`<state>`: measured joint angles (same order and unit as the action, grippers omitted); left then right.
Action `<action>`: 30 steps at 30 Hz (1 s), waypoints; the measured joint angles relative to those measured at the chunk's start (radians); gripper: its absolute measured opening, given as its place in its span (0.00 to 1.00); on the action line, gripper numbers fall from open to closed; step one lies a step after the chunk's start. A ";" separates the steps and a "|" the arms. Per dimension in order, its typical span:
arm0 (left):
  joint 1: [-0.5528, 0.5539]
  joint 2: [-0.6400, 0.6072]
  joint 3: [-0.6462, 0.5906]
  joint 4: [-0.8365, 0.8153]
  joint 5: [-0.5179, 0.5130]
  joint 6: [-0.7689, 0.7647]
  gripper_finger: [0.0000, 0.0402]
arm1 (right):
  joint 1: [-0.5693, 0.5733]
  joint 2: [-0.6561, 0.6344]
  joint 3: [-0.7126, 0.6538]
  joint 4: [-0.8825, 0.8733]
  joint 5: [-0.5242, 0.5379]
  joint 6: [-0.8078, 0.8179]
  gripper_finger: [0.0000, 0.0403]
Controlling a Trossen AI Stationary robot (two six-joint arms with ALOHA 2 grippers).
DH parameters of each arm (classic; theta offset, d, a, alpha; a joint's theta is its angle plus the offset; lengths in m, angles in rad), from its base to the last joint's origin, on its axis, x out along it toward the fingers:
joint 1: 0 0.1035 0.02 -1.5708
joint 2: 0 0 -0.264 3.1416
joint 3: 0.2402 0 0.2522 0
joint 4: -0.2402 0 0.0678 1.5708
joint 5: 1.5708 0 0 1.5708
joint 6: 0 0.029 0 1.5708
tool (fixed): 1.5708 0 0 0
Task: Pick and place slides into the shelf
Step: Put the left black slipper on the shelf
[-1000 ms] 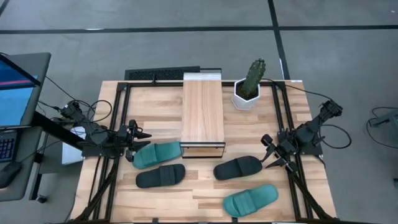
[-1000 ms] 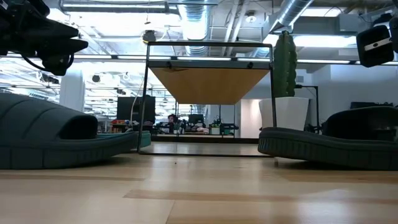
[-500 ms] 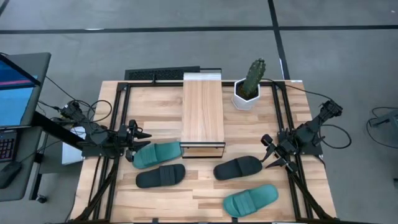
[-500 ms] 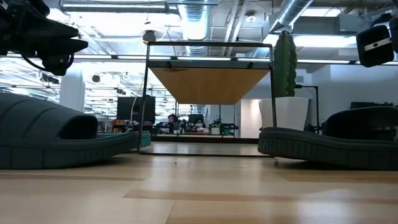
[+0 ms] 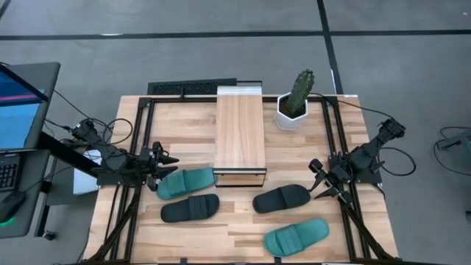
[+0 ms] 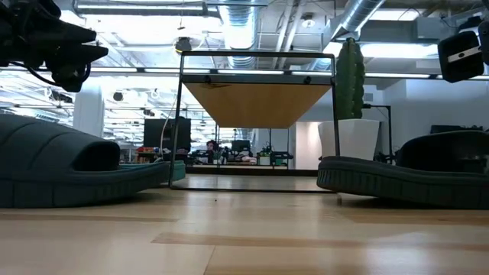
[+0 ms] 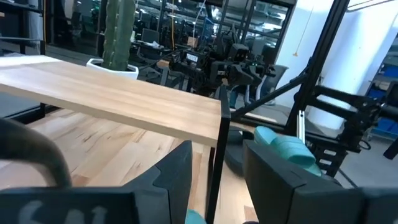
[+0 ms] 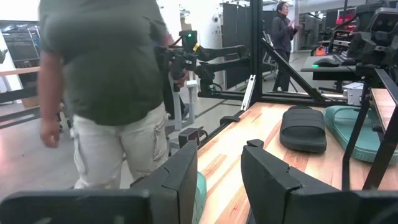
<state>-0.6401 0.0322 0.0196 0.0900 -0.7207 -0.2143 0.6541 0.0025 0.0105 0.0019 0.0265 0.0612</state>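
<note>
Four slides lie flat on their soles on the tabletop, near the shelf's (image 5: 239, 136) near end. Left of it are a teal slide (image 5: 185, 182) and a black slide (image 5: 190, 208); right of it are a black slide (image 5: 281, 198) and a teal slide (image 5: 296, 236). My left gripper (image 5: 169, 160) hovers open just left of the left teal slide, pointing at the shelf (image 7: 124, 99). My right gripper (image 5: 318, 182) hovers open just right of the right black slide; its wrist view shows the left black slide (image 8: 303, 127) across the table.
A cactus in a white pot (image 5: 296, 103) stands right of the shelf's far end. Black frame rails (image 5: 140, 147) run along both table sides. A person (image 8: 102, 81) stands beyond the table's left side. A desk with a monitor (image 5: 18, 110) is at the left.
</note>
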 joint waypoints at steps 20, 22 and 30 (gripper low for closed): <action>0.008 0.001 0.005 -0.034 -0.072 -0.248 0.32 | 0.000 0.000 0.000 0.000 0.000 0.000 0.28; 0.023 0.001 0.004 0.013 -0.083 -0.270 0.32 | 0.000 0.000 0.000 0.000 0.000 0.000 0.28; 0.026 0.050 0.143 -0.014 0.333 -0.360 0.29 | 0.000 0.000 0.000 0.000 0.000 0.000 0.28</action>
<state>-0.6138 0.0825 0.1622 0.0762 -0.3882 -0.5745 0.6540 0.0029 0.0109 0.0021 0.0265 0.0615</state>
